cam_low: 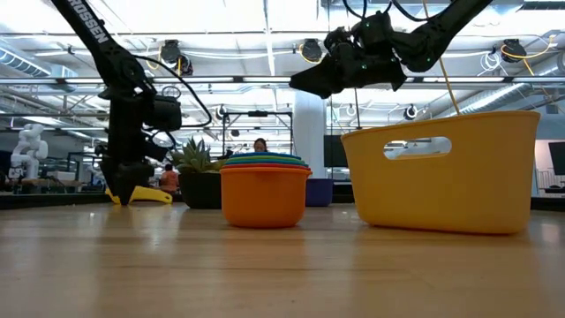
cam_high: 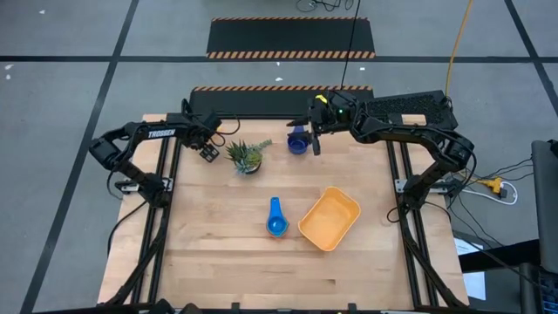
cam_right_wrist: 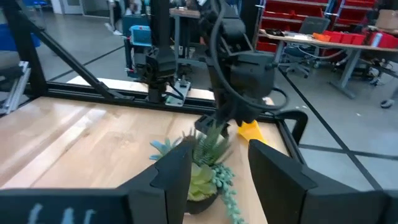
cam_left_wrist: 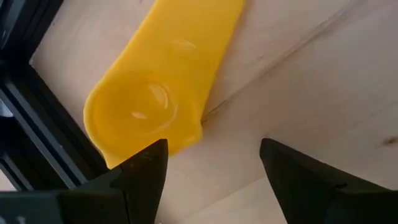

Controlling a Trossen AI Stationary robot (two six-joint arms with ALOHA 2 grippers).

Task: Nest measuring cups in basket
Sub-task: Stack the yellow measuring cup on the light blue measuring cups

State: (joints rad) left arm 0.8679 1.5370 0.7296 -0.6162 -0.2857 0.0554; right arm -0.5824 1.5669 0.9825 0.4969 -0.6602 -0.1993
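A yellow measuring cup (cam_left_wrist: 143, 99) lies bowl up on the wood at the table's far left corner, beside the frame rail. My left gripper (cam_left_wrist: 214, 146) points steeply down just next to it, open, with bare wood between its fingers. A dark blue cup (cam_high: 298, 142) stands on the table at the far middle. My right gripper (cam_high: 314, 138) hangs level in the air beside and above that cup, open and holding nothing. A nested stack of cups (cam_low: 265, 188) stands left of the orange-yellow basket (cam_high: 331, 218). My left gripper has one fingertip (cam_left_wrist: 149, 165) standing at the rim of the yellow cup's bowl (cam_left_wrist: 180, 134). I cannot tell whether it touches the rim. The other finger is over bare wood.
A small spiky potted plant (cam_high: 247, 155) stands between the two grippers, close to the left one. Black frame rails (cam_left_wrist: 37, 124) run along the table's left edge right beside the yellow cup. The wood in front of the basket and stack is bare.
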